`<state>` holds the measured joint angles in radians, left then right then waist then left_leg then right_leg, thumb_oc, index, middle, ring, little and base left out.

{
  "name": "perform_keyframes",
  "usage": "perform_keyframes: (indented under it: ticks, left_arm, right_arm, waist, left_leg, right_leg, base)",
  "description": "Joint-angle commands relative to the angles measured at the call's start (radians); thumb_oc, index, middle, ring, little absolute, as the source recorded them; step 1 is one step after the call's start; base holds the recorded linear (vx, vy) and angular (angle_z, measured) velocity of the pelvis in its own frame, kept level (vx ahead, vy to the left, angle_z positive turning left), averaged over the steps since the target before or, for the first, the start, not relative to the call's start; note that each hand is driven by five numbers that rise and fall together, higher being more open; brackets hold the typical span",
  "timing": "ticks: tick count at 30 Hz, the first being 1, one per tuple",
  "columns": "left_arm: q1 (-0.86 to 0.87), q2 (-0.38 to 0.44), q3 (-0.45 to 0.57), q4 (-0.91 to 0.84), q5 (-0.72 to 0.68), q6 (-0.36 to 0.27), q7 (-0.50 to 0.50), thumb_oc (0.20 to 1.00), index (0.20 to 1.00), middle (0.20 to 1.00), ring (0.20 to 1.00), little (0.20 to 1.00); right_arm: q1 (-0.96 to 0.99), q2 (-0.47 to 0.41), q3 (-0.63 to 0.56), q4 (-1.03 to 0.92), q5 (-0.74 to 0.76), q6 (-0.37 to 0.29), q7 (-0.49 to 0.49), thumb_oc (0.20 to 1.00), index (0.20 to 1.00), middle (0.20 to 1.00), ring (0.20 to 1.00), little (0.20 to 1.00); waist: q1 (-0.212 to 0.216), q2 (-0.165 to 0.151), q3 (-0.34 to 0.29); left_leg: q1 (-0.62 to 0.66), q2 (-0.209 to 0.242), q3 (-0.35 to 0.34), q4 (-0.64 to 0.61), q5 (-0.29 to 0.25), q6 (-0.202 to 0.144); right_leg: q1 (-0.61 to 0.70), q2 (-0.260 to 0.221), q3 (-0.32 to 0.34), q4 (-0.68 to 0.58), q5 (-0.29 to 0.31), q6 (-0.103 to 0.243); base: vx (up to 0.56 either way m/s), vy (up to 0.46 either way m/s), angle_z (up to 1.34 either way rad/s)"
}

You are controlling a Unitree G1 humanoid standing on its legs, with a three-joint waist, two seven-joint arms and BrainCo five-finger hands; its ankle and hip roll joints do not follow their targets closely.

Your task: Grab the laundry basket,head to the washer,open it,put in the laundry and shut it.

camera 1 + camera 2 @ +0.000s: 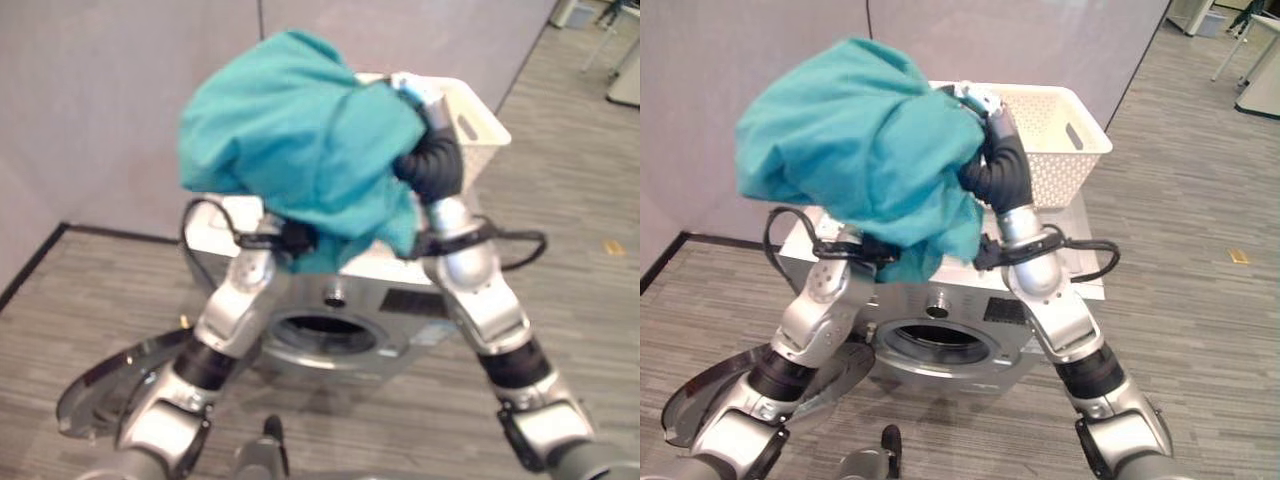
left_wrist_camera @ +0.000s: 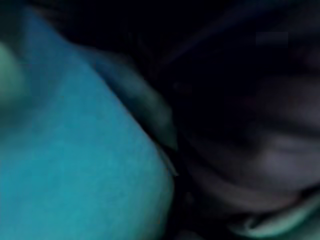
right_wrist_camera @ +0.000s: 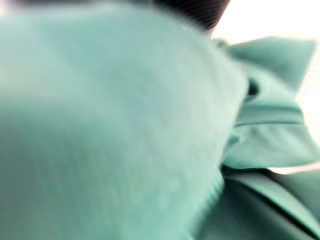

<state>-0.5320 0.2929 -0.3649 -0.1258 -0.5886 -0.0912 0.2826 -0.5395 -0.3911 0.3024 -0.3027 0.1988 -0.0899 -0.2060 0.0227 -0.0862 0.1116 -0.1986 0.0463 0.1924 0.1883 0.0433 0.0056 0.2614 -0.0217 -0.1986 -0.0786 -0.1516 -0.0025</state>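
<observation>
Both hands, fingers hidden so grip unknowable, lift the teal cloth above the washer, clear of the basket, for loading.

No text, number or sign is showing legibly. The washer is carrying a dark panel on its front, to the right of the round knob, and any print on that panel is too small to read. The white laundry basket standing on the washer's top is showing only a perforated pattern on its wall. The teal cloth is presenting no visible label.
</observation>
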Motion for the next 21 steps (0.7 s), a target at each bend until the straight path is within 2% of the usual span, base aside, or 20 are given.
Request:
perform_keyframes:
  ticks: [1,14,21]
  left_arm:
    - [-0.034,-0.04,-0.004,0.023,0.044,-0.098,-0.003,0.2,0.2,0.2,0.2,0.2]
    - [-0.019,-0.027,0.031,0.006,0.031,-0.101,-0.005,0.2,0.2,0.2,0.2,0.2]
    - [0.111,0.016,0.115,-0.082,0.016,-0.095,-0.032,0.2,0.2,0.2,0.2,0.2]
  right_arm:
    - [0.039,0.023,0.0,0.003,0.035,-0.05,0.008,1.0,1.0,1.0,1.0,1.0]
    - [0.088,0.032,-0.079,0.067,0.027,-0.044,-0.044,1.0,1.0,1.0,1.0,1.0]
    - [0.149,0.025,-0.14,0.084,-0.004,-0.02,-0.052,1.0,1.0,1.0,1.0,1.0]
  waist:
    - [-0.002,0.047,-0.086]
    - [0.003,0.056,-0.094]
    - [0.02,0.067,-0.092]
  left_leg:
    - [0.089,0.1,-0.032,-0.266,0.209,-0.094]
    - [0.092,0.096,-0.031,-0.265,0.208,-0.095]
    - [0.094,0.095,-0.032,-0.262,0.21,-0.095]
  right_leg:
    - [-0.004,0.037,-0.006,0.006,-0.005,0.027]
    - [0.001,0.034,-0.008,-0.001,-0.001,0.03]
    - [0.006,0.031,-0.008,-0.009,-0.001,0.031]
  base:
    - [0.0,0.002,-0.04]
    - [0.0,0.0,-0.01]
    - [-0.01,-0.015,-0.01]
